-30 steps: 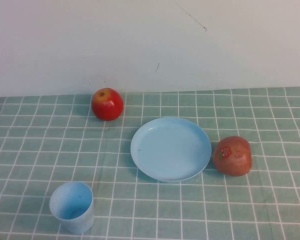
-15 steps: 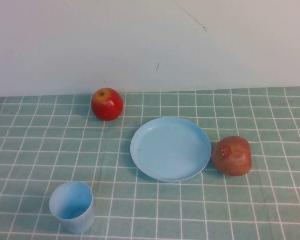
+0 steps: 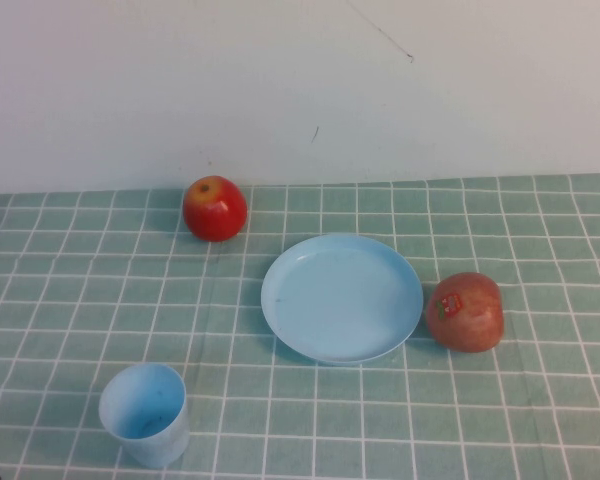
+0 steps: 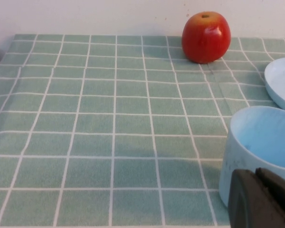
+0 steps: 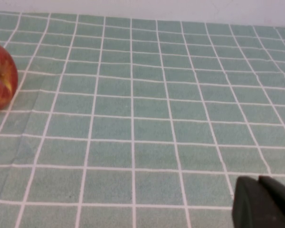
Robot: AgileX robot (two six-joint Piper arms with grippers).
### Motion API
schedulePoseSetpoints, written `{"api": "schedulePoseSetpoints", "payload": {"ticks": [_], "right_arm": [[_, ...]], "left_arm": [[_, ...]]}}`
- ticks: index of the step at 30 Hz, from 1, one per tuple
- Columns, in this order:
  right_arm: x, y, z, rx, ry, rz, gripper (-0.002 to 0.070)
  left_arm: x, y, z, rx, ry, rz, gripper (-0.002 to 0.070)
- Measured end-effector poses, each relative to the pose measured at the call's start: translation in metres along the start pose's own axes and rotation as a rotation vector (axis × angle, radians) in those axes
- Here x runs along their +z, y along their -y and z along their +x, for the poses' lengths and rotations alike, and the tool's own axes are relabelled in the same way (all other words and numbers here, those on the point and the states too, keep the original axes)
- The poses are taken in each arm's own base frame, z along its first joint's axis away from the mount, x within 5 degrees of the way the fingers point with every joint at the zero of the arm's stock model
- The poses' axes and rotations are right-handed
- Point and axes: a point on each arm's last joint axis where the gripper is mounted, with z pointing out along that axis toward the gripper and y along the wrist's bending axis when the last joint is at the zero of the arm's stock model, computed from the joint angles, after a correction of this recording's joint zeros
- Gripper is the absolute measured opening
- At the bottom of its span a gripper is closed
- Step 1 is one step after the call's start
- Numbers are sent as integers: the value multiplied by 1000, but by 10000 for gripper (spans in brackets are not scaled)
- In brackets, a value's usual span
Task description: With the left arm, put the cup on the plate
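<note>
The light blue cup point(image 3: 145, 413) stands upright and empty at the near left of the checked cloth. The round light blue plate point(image 3: 342, 297) lies empty at the middle, up and to the right of the cup. Only a dark tip of my left arm shows in the high view, at the bottom left corner. In the left wrist view, my left gripper point(image 4: 256, 178) sits low, just in front of the cup point(image 4: 263, 147), its fingers together and holding nothing. The plate's rim point(image 4: 282, 80) shows beyond the cup. My right gripper point(image 5: 259, 183) is shut and empty over bare cloth.
A red apple point(image 3: 215, 208) sits at the back near the wall and also shows in the left wrist view point(image 4: 205, 37). A second, duller red apple point(image 3: 465, 311) with a sticker lies right of the plate; its edge shows in the right wrist view point(image 5: 0, 76).
</note>
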Motion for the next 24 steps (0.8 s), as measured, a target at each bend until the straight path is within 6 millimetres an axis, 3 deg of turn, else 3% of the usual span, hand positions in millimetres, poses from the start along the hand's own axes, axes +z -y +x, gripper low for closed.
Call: {"api": "schedulePoseSetpoints", "payload": {"ticks": [5, 16, 21, 24], "right_arm": [[0, 0, 0, 0, 0, 0, -2], [0, 0, 0, 0, 0, 0, -2], [0, 0, 0, 0, 0, 0, -2], [0, 0, 0, 0, 0, 0, -2]], "left_arm": [[0, 2, -9, -80, 107, 27, -3], [-11, -5, -43, -469, 515, 73, -2], [-25, -13, -61, -607, 784, 87, -3], [-38, -16, -71, -569, 965, 96, -3]]}}
